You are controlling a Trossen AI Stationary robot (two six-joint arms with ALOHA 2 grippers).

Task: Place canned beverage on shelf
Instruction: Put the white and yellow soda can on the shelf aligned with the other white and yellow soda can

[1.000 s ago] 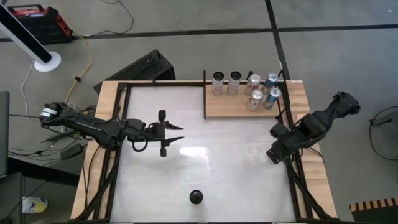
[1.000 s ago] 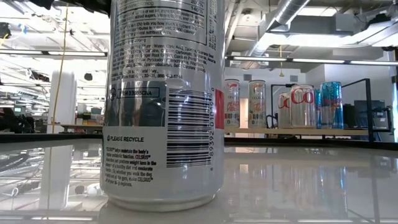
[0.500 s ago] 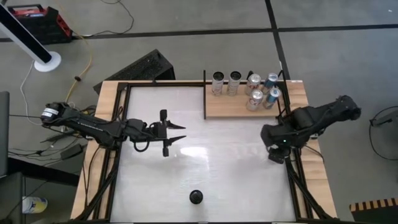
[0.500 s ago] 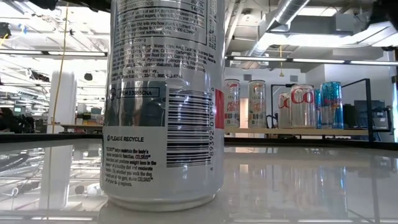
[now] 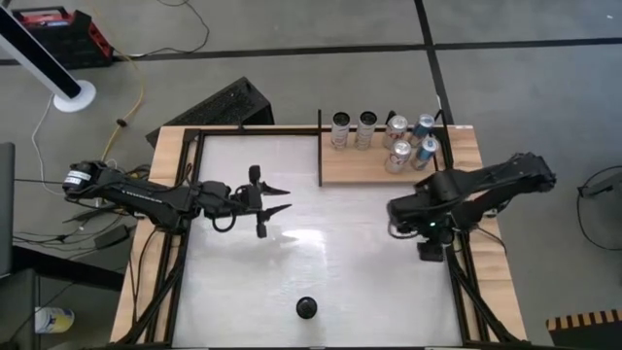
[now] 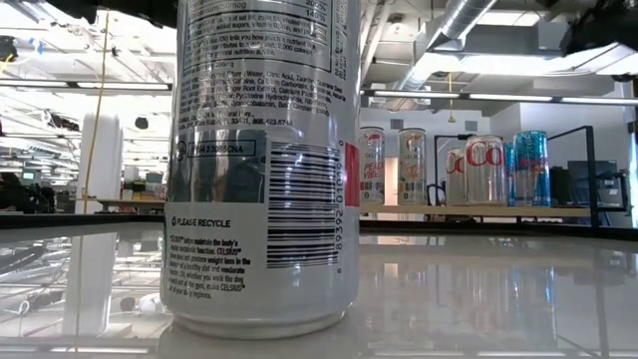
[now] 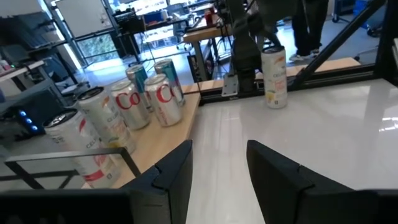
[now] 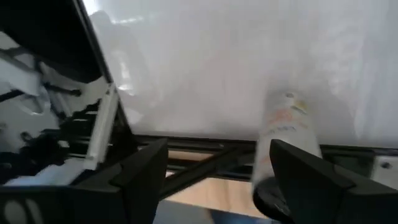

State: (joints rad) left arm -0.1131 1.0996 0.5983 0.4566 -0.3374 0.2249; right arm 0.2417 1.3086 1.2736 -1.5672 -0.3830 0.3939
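The light-wood shelf lies at the table's far right and carries several upright cans; they also show in the left wrist view. A silver can stands near the table's front edge, close to the low camera. A white can with orange marks stands on the tabletop by the right rail. My right gripper is open just over it. The can shows behind one finger, and I see no touch. My left gripper is open and empty over the table's left middle, pointing right.
Black rails edge the shelf and the white tabletop, and wooden side boards lie outside them. A dark crate lies on the floor beyond the far left corner. People's legs show past the table in the left wrist view.
My right arm has swung its forearm and wrist from the right rail toward the table's middle, while the gripper end stays by the can at the right rail. My left gripper has shifted a little toward the far edge. The cans have stayed put.
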